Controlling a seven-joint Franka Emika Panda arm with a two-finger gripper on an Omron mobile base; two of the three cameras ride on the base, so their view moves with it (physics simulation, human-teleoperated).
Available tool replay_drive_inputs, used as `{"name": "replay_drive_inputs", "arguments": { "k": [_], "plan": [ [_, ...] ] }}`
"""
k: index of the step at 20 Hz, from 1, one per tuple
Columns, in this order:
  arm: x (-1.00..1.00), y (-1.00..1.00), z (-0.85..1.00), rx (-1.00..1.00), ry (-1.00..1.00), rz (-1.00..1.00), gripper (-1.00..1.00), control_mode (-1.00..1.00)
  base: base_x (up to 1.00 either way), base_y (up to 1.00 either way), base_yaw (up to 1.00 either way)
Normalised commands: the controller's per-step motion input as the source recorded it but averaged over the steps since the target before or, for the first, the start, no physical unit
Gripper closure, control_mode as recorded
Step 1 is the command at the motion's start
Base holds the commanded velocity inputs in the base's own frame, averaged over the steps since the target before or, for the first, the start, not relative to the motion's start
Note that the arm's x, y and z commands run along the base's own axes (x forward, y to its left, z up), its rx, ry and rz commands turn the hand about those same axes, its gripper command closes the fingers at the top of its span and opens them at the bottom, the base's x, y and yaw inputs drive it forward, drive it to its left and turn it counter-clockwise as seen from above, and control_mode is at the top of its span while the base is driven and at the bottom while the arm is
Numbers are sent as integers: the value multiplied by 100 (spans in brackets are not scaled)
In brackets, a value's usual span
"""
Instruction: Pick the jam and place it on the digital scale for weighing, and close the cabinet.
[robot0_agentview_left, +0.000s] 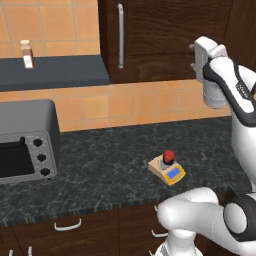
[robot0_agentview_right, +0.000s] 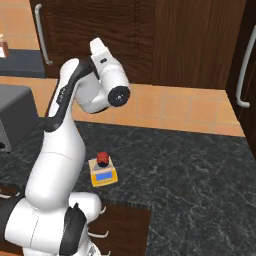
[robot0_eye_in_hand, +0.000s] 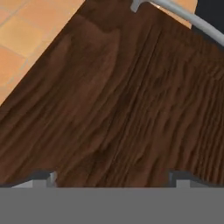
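The gripper (robot0_eye_in_hand: 112, 177) is raised right against the dark wooden cabinet (robot0_agentview_left: 165, 40), its jaws set wide apart with nothing held between them; the two fingertips (robot0_eye_in_hand: 43, 178) sit at or just off the door face. The silver handle (robot0_agentview_left: 120, 35) runs close by. Down on the worktop (robot0_agentview_left: 115, 160), the jam (robot0_agentview_left: 169, 158) stands on the digital scale (robot0_agentview_left: 167, 170), with bare stone all round and the toaster oven (robot0_agentview_left: 27, 142) well off to the left.

Toaster oven (robot0_agentview_left: 27, 142): grey, three knobs, at the table's left end.
Table (robot0_agentview_left: 110, 165): dark marbled top.
Small bottle (robot0_agentview_left: 27, 54): brown-and-white, upright on a dark shelf (robot0_agentview_left: 55, 72).
Drawers (robot0_agentview_left: 67, 226): curved white handles.
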Motion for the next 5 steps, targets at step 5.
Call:
{"name": "replay_drive_inputs", "arguments": {
  "k": [5],
  "plan": [
    [-100,-18,47,0,0,-13,-100,-100,0,0,0]
  ]
}}
